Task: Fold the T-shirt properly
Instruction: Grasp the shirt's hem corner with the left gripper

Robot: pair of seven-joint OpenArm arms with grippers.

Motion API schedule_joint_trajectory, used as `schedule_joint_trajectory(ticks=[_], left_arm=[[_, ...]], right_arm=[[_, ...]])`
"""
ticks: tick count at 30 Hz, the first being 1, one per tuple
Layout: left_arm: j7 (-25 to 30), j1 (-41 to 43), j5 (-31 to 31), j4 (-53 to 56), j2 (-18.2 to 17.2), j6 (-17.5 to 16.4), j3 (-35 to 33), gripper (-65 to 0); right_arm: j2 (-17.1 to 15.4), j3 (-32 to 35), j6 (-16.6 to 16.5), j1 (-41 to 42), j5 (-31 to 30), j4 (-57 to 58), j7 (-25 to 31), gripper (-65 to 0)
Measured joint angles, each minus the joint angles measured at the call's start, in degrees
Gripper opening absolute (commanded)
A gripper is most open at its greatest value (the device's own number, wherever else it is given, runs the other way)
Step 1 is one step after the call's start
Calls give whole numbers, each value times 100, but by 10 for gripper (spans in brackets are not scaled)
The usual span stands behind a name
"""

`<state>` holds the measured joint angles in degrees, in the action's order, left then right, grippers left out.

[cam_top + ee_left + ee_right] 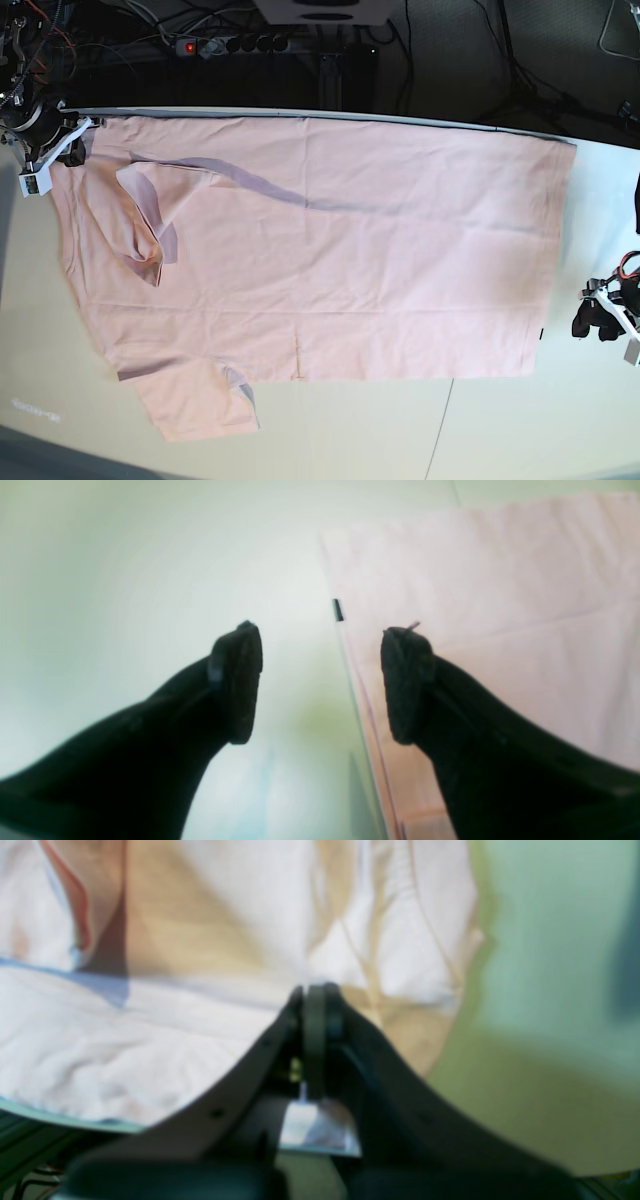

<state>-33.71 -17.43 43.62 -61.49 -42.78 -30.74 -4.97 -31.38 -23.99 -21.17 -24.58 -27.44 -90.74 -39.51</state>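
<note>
The pale pink T-shirt (330, 250) lies spread across the table with its plain side up. One sleeve (195, 405) points toward the front, and a folded-over flap (140, 215) sits at the left. My left gripper (322, 680) is open and holds nothing. It straddles the shirt's hem edge (350, 670), near a small black tag (338, 610). In the base view the left gripper (592, 322) sits just off the shirt's right side. My right gripper (316, 990) is shut, with its tips against the T-shirt (150, 1040) at the far left corner (60, 145). I cannot tell whether cloth is pinched between them.
The pale table (500, 430) extends in front of and to the right of the shirt. A power strip (230, 44) and cables lie behind the back edge. A dark object (637, 205) stands at the right border.
</note>
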Motion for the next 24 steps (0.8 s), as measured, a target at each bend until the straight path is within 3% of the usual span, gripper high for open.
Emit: schedule_joint_trajectory(ticks=[5, 13, 18, 24], left_arm=[[201, -920, 46, 1497, 490, 4, -431, -244], [251, -2094, -105, 3757, 1139, 7, -470, -244], [361, -2371, -173, 4277, 1425, 13, -470, -244], [437, -2371, -179, 4286, 1506, 20, -459, -244]], right_arm=[[-2, 0, -2, -2, 0, 0, -2, -650], [0, 0, -2, 0, 0, 0, -2, -650], [0, 0, -2, -2, -2, 0, 2, -650], [-2, 0, -2, -2, -2, 0, -9, -650]])
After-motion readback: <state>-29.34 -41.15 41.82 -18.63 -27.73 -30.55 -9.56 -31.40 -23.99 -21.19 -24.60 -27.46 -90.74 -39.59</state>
